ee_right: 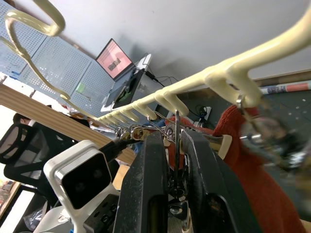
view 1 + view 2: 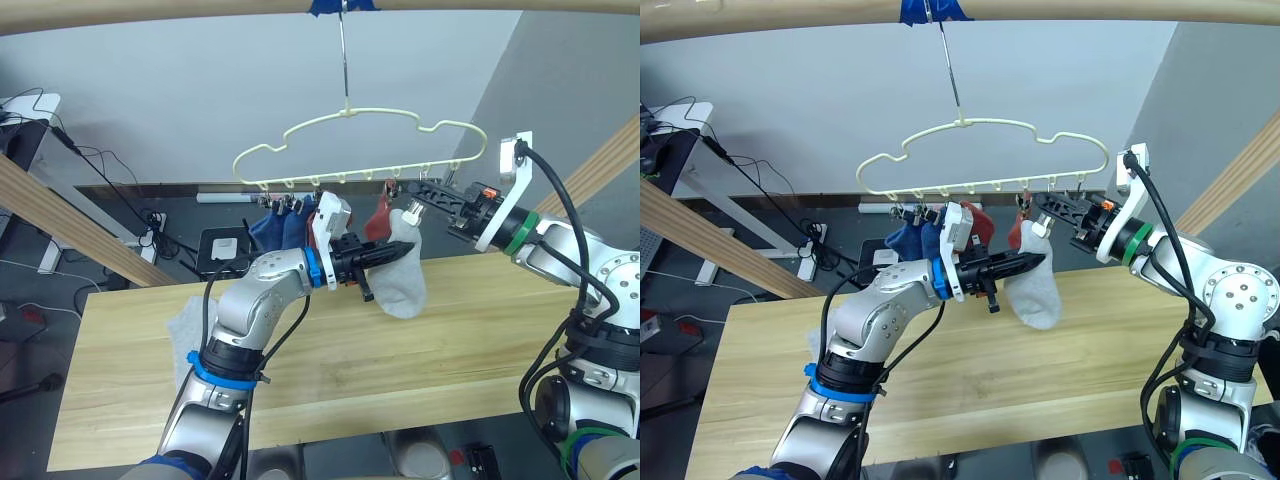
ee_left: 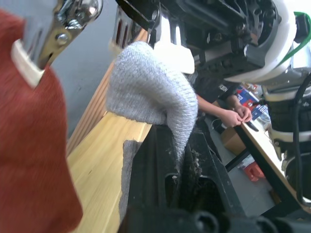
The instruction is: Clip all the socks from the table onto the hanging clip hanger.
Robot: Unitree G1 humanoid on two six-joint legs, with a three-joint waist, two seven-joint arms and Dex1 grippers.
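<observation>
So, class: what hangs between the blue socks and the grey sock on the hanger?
A rust red sock, clipped to the clip hanger behind the left gripper, seen in the right eye view.

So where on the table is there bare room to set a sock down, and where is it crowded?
The table is bare in front of the hanging light grey sock and across to the right arm. A grey sock lies behind the left arm. It is crowded under the clip hanger, where the left gripper and right gripper meet among clipped blue socks and red socks.
</observation>
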